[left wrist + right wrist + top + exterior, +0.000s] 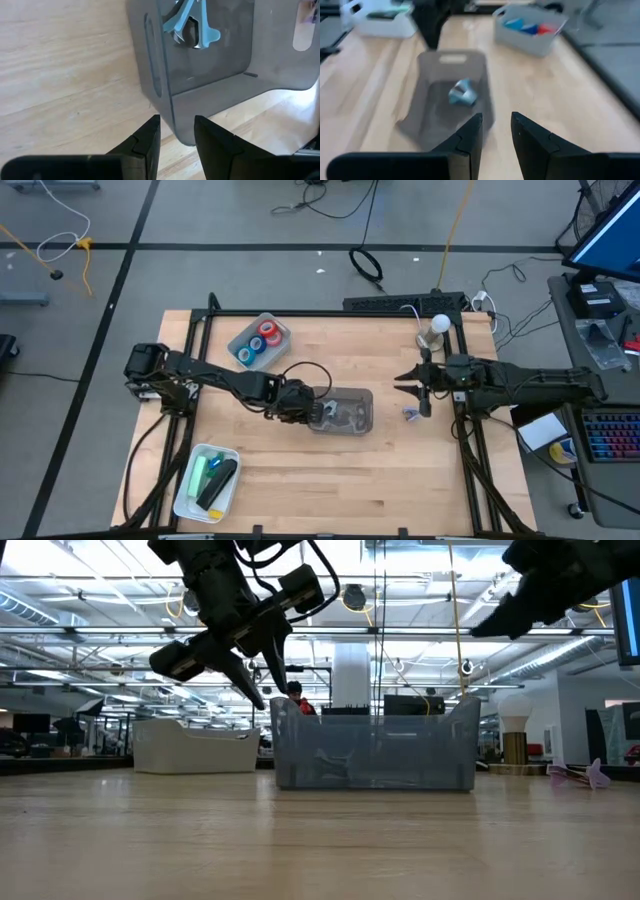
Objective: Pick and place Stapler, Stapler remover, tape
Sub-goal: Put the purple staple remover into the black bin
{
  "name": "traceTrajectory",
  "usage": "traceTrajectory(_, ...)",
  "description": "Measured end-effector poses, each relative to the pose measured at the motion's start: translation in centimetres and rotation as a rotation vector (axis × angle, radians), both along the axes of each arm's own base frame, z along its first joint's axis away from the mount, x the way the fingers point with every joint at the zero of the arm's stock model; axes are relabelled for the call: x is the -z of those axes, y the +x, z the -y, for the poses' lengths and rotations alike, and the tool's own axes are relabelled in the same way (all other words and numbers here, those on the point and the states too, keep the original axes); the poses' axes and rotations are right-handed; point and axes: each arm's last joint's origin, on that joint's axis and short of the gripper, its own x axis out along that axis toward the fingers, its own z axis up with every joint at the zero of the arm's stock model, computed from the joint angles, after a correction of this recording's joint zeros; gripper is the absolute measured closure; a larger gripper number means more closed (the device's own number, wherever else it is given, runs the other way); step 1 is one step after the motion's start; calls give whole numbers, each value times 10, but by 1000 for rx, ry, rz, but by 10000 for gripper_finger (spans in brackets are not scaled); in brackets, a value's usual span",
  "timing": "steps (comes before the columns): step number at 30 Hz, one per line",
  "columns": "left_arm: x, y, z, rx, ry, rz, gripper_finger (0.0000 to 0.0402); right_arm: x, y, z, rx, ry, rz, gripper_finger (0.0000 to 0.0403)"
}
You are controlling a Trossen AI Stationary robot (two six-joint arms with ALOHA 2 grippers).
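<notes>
1. The table (400,480) carries three bins; the grey bin (345,412) at its middle serves as landmark.
2. A pale bin (258,340) beyond the grey bin's left end holds the tape (259,343), red and blue rolls.
3. A white bin (206,481) sits nearer, left of the grey bin.
4. The left claw (312,413) hovers at the grey bin's left end, fingers slightly parted, pinching nothing.
5. The right claw (405,379) hangs right of it, narrowly parted, empty.
6. A blue stapler remover (190,22) lies inside the grey bin.
</notes>
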Motion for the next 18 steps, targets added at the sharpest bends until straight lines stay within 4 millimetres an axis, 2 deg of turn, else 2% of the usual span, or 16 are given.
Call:
traceTrajectory(3,-6,-4,-1,-6,23,5,284,6,-5,-3,-66,54,-65,310)
traceTrajectory(8,-30,-16,-5,4,118,71,284,14,-10,-6,-167,120,-163,310)
traceTrajectory(13,-54,-32,-9,91,295,115,284,17,-6,-8,-164,127,-196,310)
traceTrajectory(18,-70,-56,-15,101,422,58,284,29,3,-8,-71,248,-305,310)
